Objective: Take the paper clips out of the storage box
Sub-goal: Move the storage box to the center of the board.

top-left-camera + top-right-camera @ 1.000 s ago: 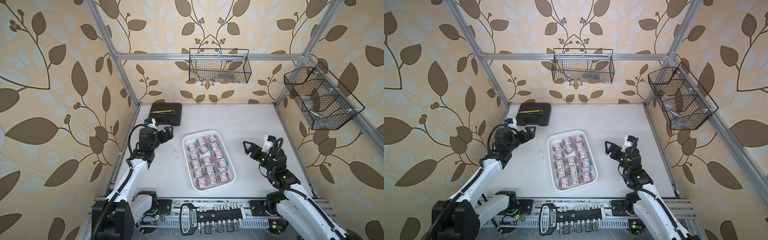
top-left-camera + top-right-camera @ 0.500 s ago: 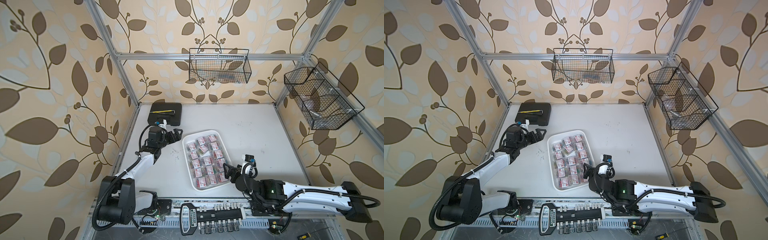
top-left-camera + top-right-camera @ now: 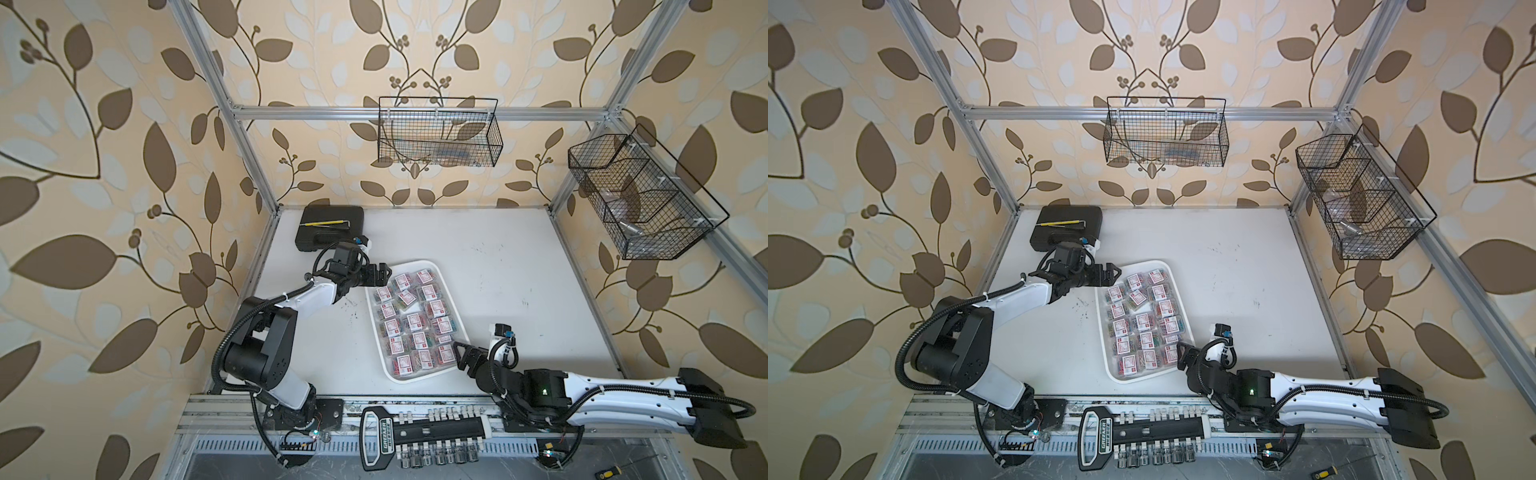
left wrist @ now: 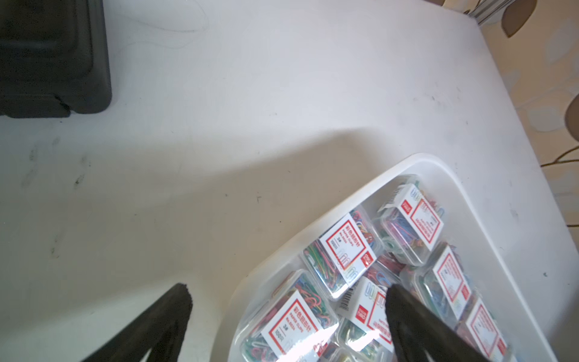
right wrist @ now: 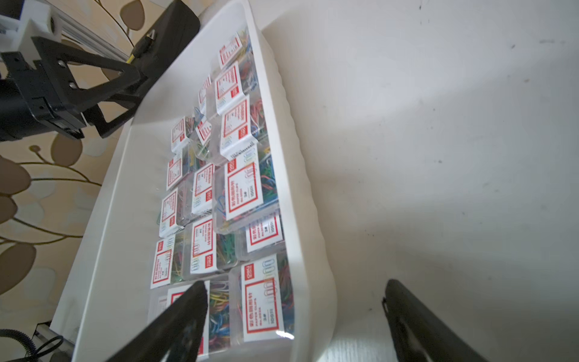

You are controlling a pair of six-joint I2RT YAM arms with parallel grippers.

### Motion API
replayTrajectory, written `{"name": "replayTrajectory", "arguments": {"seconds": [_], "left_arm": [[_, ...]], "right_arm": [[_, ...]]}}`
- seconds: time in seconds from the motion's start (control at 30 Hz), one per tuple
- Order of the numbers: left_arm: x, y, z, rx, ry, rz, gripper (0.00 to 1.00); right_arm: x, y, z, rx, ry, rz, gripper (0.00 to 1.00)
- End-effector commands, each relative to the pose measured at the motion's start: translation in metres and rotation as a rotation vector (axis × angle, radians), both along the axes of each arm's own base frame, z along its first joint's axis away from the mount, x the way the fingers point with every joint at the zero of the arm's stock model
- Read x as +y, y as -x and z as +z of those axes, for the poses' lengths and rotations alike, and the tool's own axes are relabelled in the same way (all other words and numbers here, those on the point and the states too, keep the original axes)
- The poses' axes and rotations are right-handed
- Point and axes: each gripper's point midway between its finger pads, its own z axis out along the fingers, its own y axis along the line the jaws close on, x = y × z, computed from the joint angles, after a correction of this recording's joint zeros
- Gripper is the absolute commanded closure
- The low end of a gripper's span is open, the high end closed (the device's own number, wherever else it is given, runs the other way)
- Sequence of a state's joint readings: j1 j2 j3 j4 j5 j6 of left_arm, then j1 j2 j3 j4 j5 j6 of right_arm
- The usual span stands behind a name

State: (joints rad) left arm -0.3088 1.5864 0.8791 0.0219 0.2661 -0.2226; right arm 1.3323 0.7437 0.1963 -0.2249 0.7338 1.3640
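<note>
We see the paper clips (image 3: pixel 415 322) lying boxed in the white tray (image 3: pixel 415 263). Our left claw (image 3: pixel 384 275) hangs wide at its far left corner. Our right claw (image 3: pixel 457 354) stands wide astride its near right wall, and both are empty.

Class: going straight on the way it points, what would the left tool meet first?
The left tool would probably meet the rim of the storage box first, with the paper clips just behind; depth is unclear.
</note>
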Motion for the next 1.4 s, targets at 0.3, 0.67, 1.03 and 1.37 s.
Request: {"name": "replayTrajectory", "arguments": {"seconds": [0.3, 0.67, 1.03, 1.37], "left_arm": [[0.015, -0.021, -0.025, 0.042, -0.159, 0.09, 0.21], [0.028, -0.008, -0.006, -0.028, -0.047, 0.237, 0.71], [0.015, 0.023, -0.006, -0.027, 0.188, 0.256, 0.86], [0.046, 0.02, 0.013, -0.106, 0.018, 0.376, 0.54]], "right_arm": [[0.015, 0.003, -0.014, 0.071, -0.113, 0.032, 0.46], [-0.036, -0.055, -0.011, 0.09, -0.131, -0.072, 0.97], [-0.039, -0.135, 0.015, 0.054, 0.068, -0.041, 0.88], [-0.048, -0.174, 0.018, 0.065, 0.161, -0.024, 0.77]]}}
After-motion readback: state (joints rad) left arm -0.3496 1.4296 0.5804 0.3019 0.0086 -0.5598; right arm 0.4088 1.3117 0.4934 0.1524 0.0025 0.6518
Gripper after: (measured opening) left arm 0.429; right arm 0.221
